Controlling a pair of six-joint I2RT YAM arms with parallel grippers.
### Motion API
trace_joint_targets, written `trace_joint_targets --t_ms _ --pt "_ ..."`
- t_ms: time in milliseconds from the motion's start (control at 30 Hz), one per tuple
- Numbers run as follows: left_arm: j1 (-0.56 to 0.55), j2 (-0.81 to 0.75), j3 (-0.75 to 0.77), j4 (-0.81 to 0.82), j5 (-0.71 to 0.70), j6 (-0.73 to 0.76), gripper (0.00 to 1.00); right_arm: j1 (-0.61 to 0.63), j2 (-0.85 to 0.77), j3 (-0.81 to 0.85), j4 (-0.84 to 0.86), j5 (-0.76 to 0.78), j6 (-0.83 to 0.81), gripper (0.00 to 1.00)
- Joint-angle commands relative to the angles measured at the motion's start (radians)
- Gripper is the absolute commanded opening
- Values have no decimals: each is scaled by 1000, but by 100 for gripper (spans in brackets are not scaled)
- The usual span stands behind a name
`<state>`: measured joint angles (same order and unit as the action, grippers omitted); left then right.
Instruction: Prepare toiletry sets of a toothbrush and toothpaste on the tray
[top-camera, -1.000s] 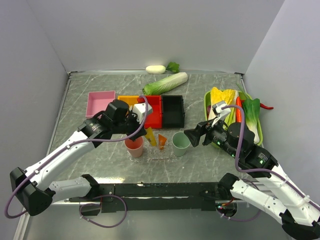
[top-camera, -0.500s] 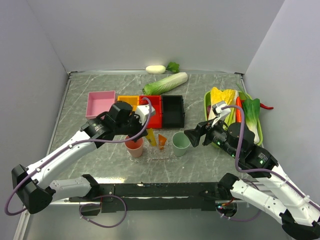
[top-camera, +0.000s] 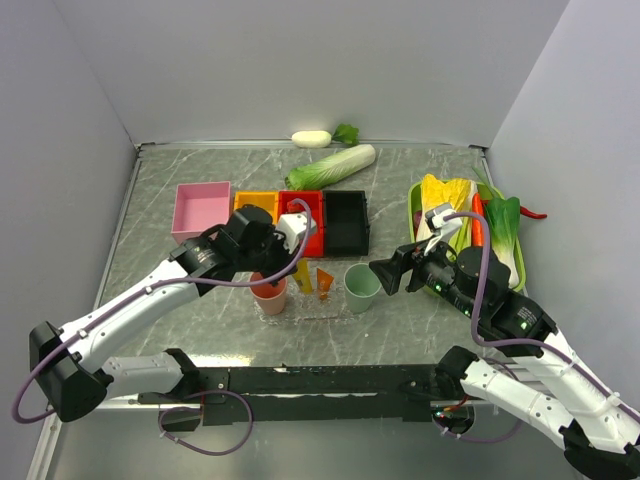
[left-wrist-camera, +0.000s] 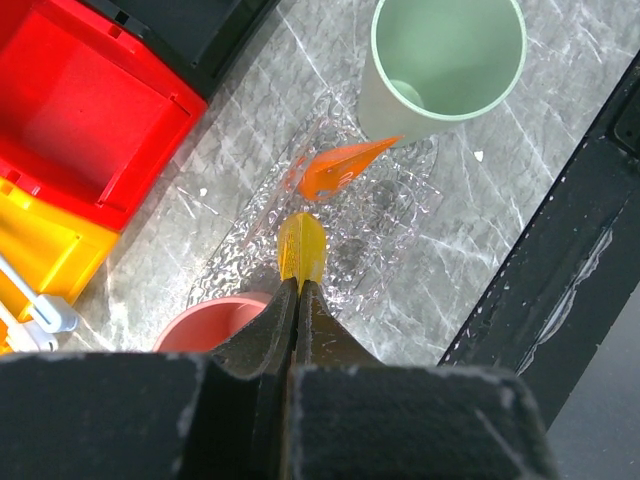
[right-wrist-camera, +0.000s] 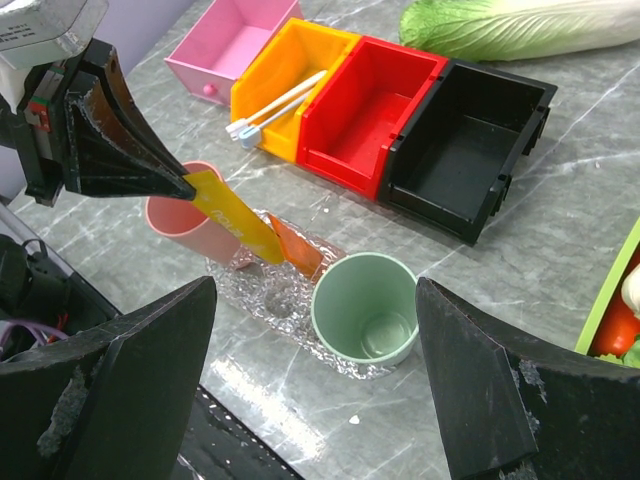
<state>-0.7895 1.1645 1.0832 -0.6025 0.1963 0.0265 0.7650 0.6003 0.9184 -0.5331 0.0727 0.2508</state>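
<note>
1. Two fingers of the left gripper (left-wrist-camera: 298, 290) are clenched flat together on the crimped end of the yellow toothpaste tube (left-wrist-camera: 301, 250), which points out and down from the tips.
2. We see that tube hang tilted over the clear, bumpy tray (left-wrist-camera: 400, 215), between the pink cup (left-wrist-camera: 215, 320) and the orange toothpaste tube (left-wrist-camera: 340, 168). We cannot tell whether its lower end touches the tray.
3. The orange toothpaste tube rests on the tray, just clear of the green cup (left-wrist-camera: 445, 50).
4. The green cup stands on one end of the tray, the pink cup at the other end.
5. The right gripper (right-wrist-camera: 312, 290) hovers released, fingers spread wide, holding nothing. It sits just beside the green cup in the top view.
6. Beyond the tray we find a row of bins on the counter (right-wrist-camera: 560, 250): the pink bin (right-wrist-camera: 235, 40), the yellow bin (right-wrist-camera: 300, 60), the red bin (right-wrist-camera: 370, 100) and the black bin (right-wrist-camera: 465, 150).
7. The two white toothbrushes (right-wrist-camera: 275, 103) lie side by side in the yellow bin, well apart from the tray.
8. A long green-and-white cabbage (right-wrist-camera: 510, 20) lies behind the bins.
</note>
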Motion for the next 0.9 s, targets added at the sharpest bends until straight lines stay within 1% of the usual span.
trace_joint_targets --t_ms 0,867 --pt "-14 8 11 53 -23 16 1 -1 -28 -7 10 22 -12 88" --pt "-53 58 4 64 -90 24 1 -3 -31 -15 7 27 -15 88"
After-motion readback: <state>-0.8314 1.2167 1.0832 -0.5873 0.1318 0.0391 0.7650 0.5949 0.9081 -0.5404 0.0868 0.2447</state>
